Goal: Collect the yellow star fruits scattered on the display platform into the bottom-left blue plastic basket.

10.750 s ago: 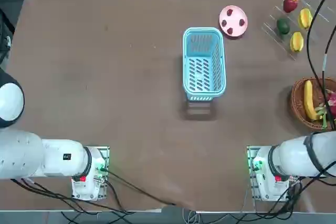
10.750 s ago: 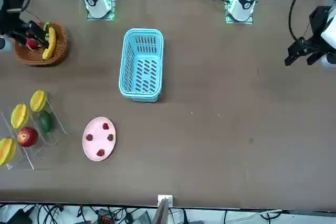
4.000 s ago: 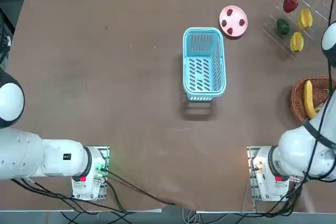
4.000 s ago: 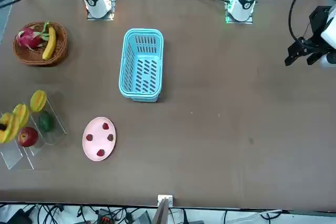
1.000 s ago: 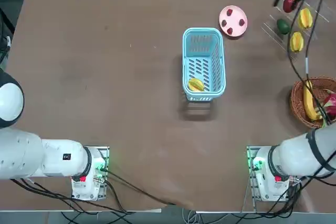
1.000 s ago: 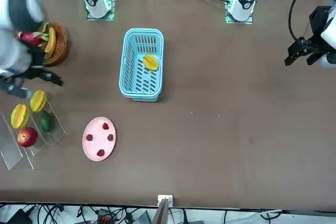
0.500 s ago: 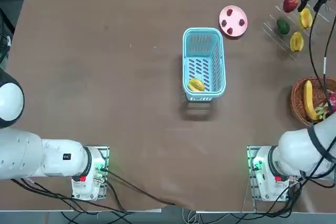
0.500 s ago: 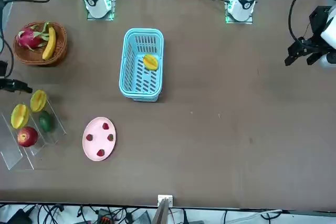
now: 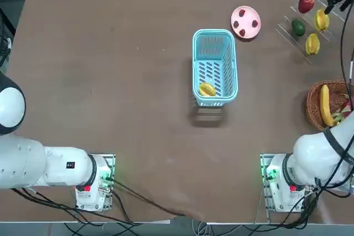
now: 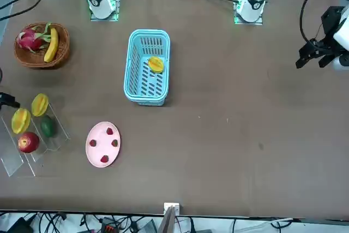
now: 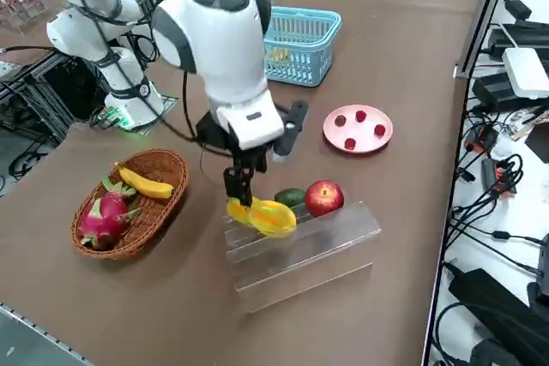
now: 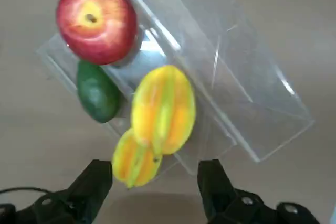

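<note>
Right gripper point(image 12: 156, 169): poised by the rack's fruit, jaws parted wide, grasping nothing.
Lower star fruit point(image 12: 135, 161): resting on the stand, yellow and ridged; probably light, firm with tender ridge edges, best taken across the waist with a gentle squeeze.
Higher star fruit point(image 12: 164, 108): seated on the stand beside the lower one (overlapping it in the wrist view); likely waxy and apt to roll, so best pinched at mid-body, clear of the tips.
Display platform point(image 11: 300, 255): clear, tiered, likely slick; also bearing a green fruit point(image 11: 290, 198) and a red fruit point(image 11: 324, 198), both to be left alone.
Blue basket point(image 9: 214, 103): standing well apart, holding one star fruit point(image 9: 207, 89); two more to collect, presumably with a low, soft release.
</note>
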`<move>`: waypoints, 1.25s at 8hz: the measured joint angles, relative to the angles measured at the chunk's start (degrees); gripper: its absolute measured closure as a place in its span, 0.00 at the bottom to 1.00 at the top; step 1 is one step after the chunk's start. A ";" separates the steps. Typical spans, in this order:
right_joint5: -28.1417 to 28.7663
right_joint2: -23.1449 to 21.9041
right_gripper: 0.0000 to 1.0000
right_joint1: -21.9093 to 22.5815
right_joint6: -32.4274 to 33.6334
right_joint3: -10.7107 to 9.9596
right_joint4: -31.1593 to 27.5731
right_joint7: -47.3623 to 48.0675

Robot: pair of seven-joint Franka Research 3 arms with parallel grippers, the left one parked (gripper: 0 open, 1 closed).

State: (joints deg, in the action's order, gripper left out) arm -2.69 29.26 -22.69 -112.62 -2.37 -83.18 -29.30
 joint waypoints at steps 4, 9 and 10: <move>7.54 3.73 0.03 -1.20 -3.64 0.09 0.91 -0.15; 8.74 4.72 0.04 -1.72 -6.19 0.19 1.24 -0.15; 8.80 4.99 0.04 -1.74 -6.45 0.20 1.24 -0.16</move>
State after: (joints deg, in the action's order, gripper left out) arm 6.11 34.25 -24.43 -119.07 -2.16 -81.94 -29.45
